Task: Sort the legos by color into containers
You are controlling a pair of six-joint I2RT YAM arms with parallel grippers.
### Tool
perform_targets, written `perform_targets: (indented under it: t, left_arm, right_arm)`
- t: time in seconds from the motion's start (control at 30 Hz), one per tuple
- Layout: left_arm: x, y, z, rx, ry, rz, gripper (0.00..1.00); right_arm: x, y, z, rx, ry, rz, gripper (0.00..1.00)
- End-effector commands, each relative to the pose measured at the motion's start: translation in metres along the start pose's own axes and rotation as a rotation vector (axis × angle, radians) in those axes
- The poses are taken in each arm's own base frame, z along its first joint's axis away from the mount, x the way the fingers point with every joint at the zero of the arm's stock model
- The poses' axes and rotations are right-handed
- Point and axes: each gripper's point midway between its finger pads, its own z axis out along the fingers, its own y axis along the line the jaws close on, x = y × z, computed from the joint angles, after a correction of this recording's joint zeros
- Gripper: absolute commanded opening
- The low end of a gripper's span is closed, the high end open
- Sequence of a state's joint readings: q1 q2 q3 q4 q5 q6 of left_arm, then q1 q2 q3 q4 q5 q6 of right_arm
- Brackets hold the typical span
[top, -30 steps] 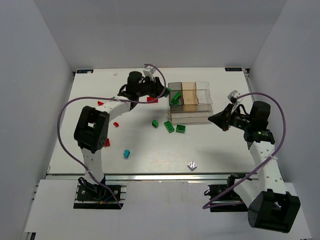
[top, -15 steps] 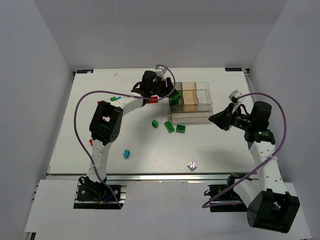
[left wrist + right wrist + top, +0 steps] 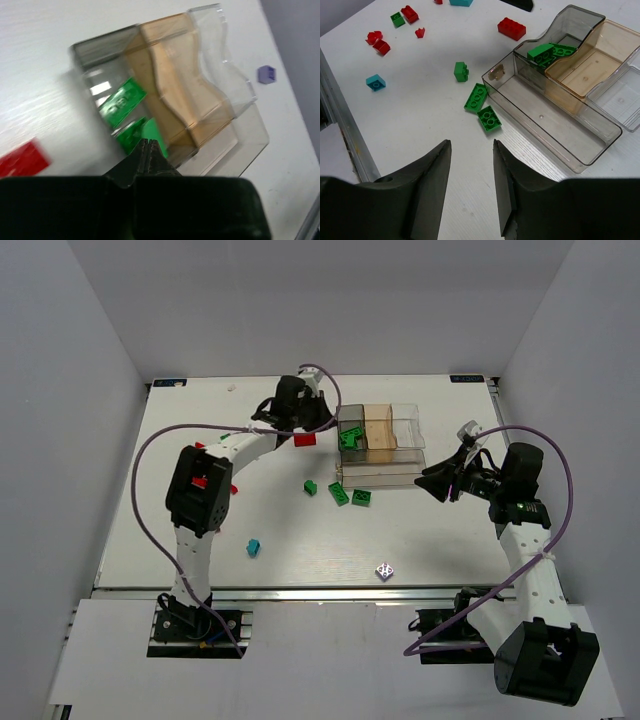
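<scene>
Now my left hand (image 3: 145,142) has shut empty, backed off the smoky bin (image 3: 581,14) holding green legos (image 3: 547,52); my right hand (image 3: 470,146) has opened, empty; loose greens (image 3: 476,97) remain on the counter (image 3: 420,125).

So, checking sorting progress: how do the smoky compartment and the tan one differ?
The smoky compartment is dark grey; the tan compartment is amber. The smoky one holds green legos; the tan one holds nothing. Both are see-through rectangles, side by side in one tray.
</scene>
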State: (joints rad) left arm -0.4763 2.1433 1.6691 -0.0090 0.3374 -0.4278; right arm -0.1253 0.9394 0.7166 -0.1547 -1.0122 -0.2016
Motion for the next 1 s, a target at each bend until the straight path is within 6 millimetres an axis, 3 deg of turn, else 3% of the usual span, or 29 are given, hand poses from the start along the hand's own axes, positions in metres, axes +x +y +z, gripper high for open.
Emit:
perform_targets:
  t: [0.0,0.03,0.07,0.1,0.13,0.17,0.23,0.3,0.33,0.37,0.4,0.47,0.5,0.53,0.97]
  left_arm:
    - [-0.051,0.02,-0.077,-0.194,-0.099,0.007,0.0]
    - [-0.042,0.05,-0.092,-0.291,-0.09,-0.017,0.0]
    - [-0.042,0.058,-0.114,-0.348,-0.084,-0.034,0.05]
    - [-0.039,0.072,-0.126,-0.4,-0.078,-0.051,0.17]
    - [-0.035,0.086,-0.137,-0.447,-0.07,-0.068,0.38]
    - [-0.025,0.117,-0.159,-0.556,-0.057,-0.103,0.48]
    - [-0.022,0.137,-0.184,-0.627,-0.068,-0.152,0.68]
    - [-0.017,0.164,-0.206,-0.705,-0.109,-0.225,0.78]
    - [-0.023,0.167,-0.215,-0.72,-0.14,-0.243,0.87]
    - [-0.017,0.175,-0.219,-0.755,-0.126,-0.272,0.88]
    - [-0.024,0.185,-0.226,-0.805,-0.15,-0.309,0.89]
    - [-0.007,0.204,-0.224,-0.883,-0.084,-0.362,0.9]
    - [-0.016,0.212,-0.227,-0.913,-0.1,-0.368,0.89]
    - [-0.008,0.225,-0.223,-0.94,-0.073,-0.383,0.89]
    - [-0.003,0.268,-0.201,-1.048,-0.019,-0.345,0.83]
  right_arm:
    - [-0.005,0.0,-0.003,0.006,-0.015,-0.047,0.45]
    - [-0.004,0.0,-0.002,0.007,-0.014,-0.049,0.44]
    - [-0.004,0.0,-0.003,0.007,-0.014,-0.049,0.45]
    - [-0.005,0.0,-0.003,0.005,-0.016,-0.051,0.44]
    - [-0.005,0.001,-0.003,0.002,-0.015,-0.05,0.46]
    - [-0.004,0.002,-0.002,-0.003,-0.014,-0.048,0.47]
    - [-0.004,0.001,-0.002,0.0,-0.013,-0.046,0.5]
    - [-0.004,0.0,-0.003,0.002,-0.014,-0.046,0.53]
    - [-0.004,0.001,-0.002,0.001,-0.013,-0.046,0.54]
    - [-0.004,0.001,-0.002,0.001,-0.014,-0.046,0.54]
    - [-0.004,0.001,-0.002,0.001,-0.014,-0.046,0.54]
    - [-0.004,0.0,-0.003,0.006,-0.014,-0.044,0.54]
    - [-0.005,0.001,-0.003,0.006,-0.015,-0.047,0.55]
    - [-0.004,0.001,-0.003,0.003,-0.015,-0.046,0.55]
    - [-0.002,-0.003,-0.002,0.017,-0.006,-0.039,0.55]
